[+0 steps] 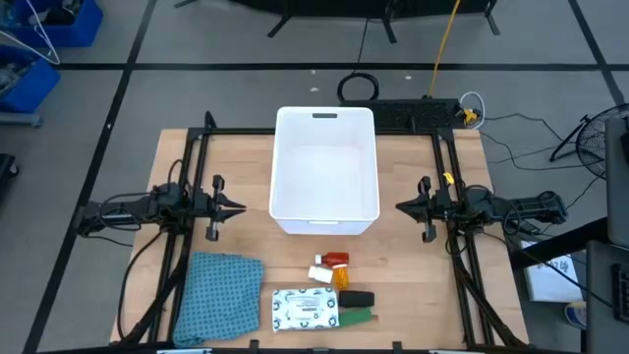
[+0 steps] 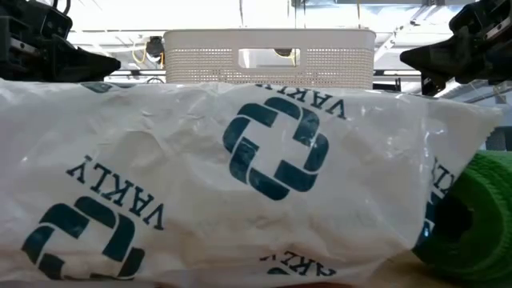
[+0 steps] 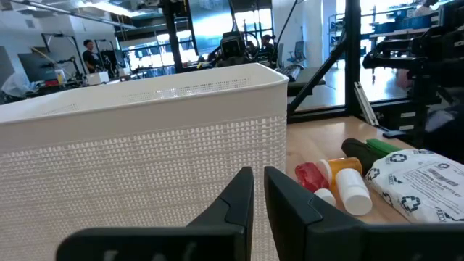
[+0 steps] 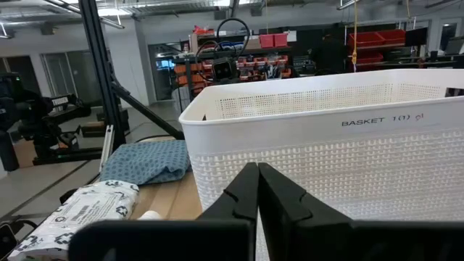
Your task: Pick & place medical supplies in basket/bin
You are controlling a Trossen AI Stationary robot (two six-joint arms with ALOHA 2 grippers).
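The white tub [image 1: 324, 172] stands in the middle of the table, its handle slot on the far wall. The supplies lie near the table's near edge: a flat white packet with green print [image 1: 305, 309], a black oblong [image 1: 356, 298], a green oblong [image 1: 358, 317], an orange-red piece [image 1: 336, 260] and a small white piece [image 1: 320, 274]. In the low view the packet [image 2: 240, 176] fills the foreground. My left gripper [image 1: 243, 207] hovers shut to the left of the tub. My right gripper [image 1: 399, 206] hovers shut to its right. Both point at the tub's side walls.
A crumpled teal-blue cloth [image 1: 218, 295] lies left of the packet at the near edge. Black frame rails [image 1: 193, 167] run along both sides of the table. Bare wood [image 1: 413, 285] shows right of the supplies and between them and the tub.
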